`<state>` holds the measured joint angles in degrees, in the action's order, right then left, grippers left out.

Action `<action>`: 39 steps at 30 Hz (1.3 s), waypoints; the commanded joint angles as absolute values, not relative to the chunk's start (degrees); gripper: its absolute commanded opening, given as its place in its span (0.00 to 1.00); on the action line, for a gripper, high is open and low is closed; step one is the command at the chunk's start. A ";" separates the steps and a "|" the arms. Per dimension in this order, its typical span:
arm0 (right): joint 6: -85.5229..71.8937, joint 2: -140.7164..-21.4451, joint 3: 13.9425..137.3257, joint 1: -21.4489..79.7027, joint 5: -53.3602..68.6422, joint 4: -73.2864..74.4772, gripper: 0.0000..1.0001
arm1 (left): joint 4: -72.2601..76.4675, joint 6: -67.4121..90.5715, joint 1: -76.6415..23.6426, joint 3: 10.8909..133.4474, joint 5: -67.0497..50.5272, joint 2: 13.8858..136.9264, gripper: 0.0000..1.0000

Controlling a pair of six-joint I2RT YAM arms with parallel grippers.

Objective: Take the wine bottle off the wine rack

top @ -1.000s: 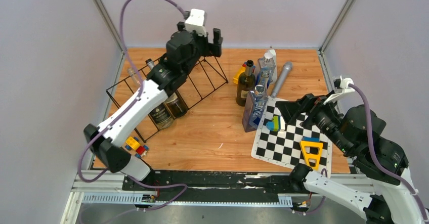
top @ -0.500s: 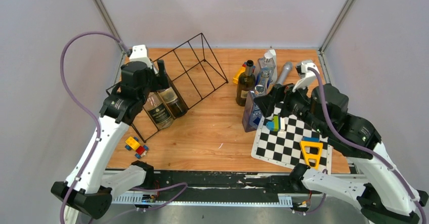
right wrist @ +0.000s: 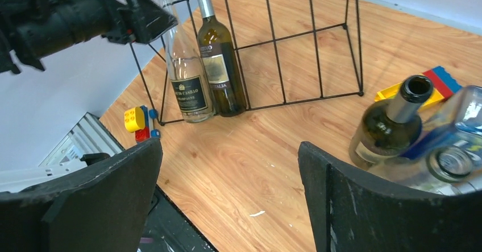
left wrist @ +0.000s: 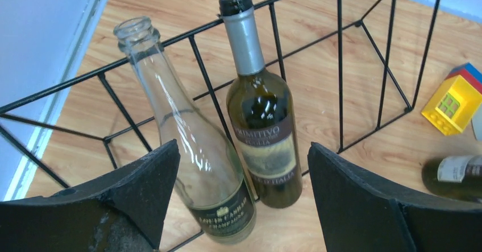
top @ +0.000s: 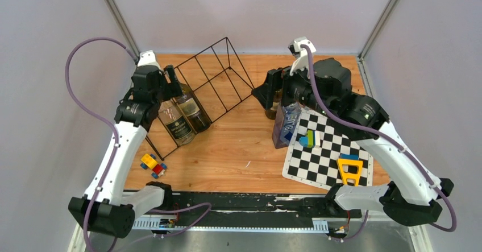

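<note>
The black wire wine rack (top: 228,39) lies slantwise at the back left of the table. Two bottles lean in its near end slots: a clear bottle (left wrist: 199,149) and a dark green wine bottle (left wrist: 264,121) with a grey foil neck. In the top view they are the clear bottle (top: 173,121) and the green wine bottle (top: 193,112). My left gripper (left wrist: 241,149) hovers open above their necks, touching neither. My right gripper (right wrist: 227,149) is open and empty over the standing bottles, to the right of the rack.
A brown upright bottle (right wrist: 392,124) and a blue square bottle (top: 286,124) stand under the right arm. A checkerboard mat (top: 324,155) carries a yellow triangle (top: 349,171). Toy blocks (top: 153,165) lie near the rack's front end, and a yellow block (left wrist: 452,101) lies to the right of it.
The left arm swung from the rack's far end to its near end, above the two bottles. The right arm reached forward and left over the standing bottles.
</note>
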<state>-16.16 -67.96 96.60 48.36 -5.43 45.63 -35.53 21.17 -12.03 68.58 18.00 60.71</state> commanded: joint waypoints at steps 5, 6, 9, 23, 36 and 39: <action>-17.87 -66.61 94.52 48.78 -1.29 38.93 0.90 | -24.33 27.00 -4.07 72.15 5.91 71.11 0.80; -17.99 -66.10 93.94 48.78 -1.51 38.90 0.90 | -23.94 27.25 -3.43 72.75 4.55 72.78 0.78; -18.19 -64.66 92.47 48.78 -1.91 38.85 0.90 | -22.50 27.87 -2.98 73.47 3.67 75.31 0.72; -18.34 -62.26 90.38 48.79 -2.44 38.85 0.90 | -17.94 26.33 -2.66 74.42 7.27 83.52 0.65; -18.36 -60.66 88.83 48.78 -2.73 38.85 0.90 | -12.77 25.21 -1.76 72.59 9.19 85.72 0.54; -18.37 -60.56 88.78 48.78 -2.57 38.86 0.90 | -12.65 24.86 -1.63 72.88 9.17 86.28 0.50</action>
